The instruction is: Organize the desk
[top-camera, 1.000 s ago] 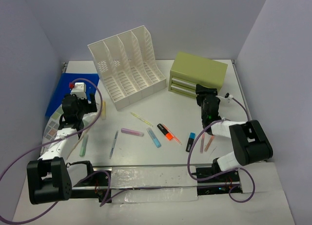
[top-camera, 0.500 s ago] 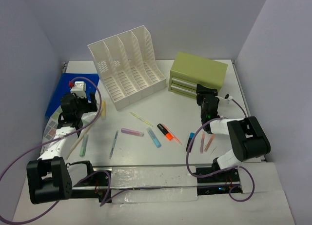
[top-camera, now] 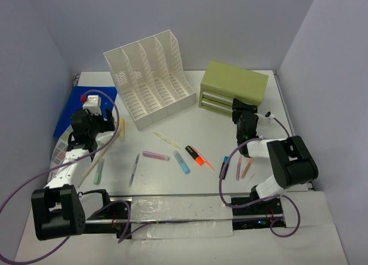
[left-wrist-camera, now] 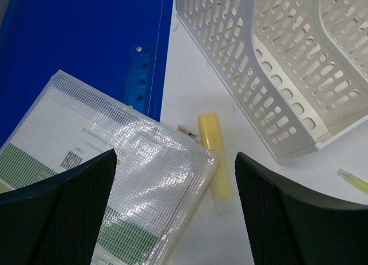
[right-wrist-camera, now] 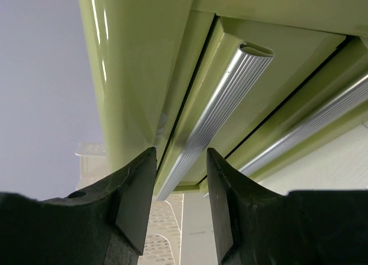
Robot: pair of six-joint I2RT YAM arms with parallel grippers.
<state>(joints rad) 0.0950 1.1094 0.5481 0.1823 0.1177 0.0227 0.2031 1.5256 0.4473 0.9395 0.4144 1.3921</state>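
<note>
The white desk (top-camera: pixel 201 124) holds scattered pens and highlighters. My left gripper (top-camera: pixel 102 123) hangs wide open and empty above the corner of a clear mesh pouch (left-wrist-camera: pixel 115 179), with a yellow highlighter (left-wrist-camera: pixel 211 144) lying just beside it; in the left wrist view the gripper (left-wrist-camera: pixel 175 156) frames both. My right gripper (top-camera: pixel 242 112) is at the front of the olive-green drawer box (top-camera: pixel 236 84). In the right wrist view the gripper (right-wrist-camera: pixel 181 153) is partly open, with the top drawer's silver handle (right-wrist-camera: pixel 224 104) running up from the gap between its jaws. The drawers look shut.
A white slotted file rack (top-camera: pixel 150 75) stands at the back, and a blue folder (top-camera: pixel 77 107) lies at the left under the pouch. Purple (top-camera: pixel 156 155), light blue (top-camera: pixel 181 161), orange (top-camera: pixel 196 155), green (top-camera: pixel 99 172) and pink (top-camera: pixel 247 168) markers lie across the middle and right.
My right gripper has barely moved. The left gripper has barely moved.
</note>
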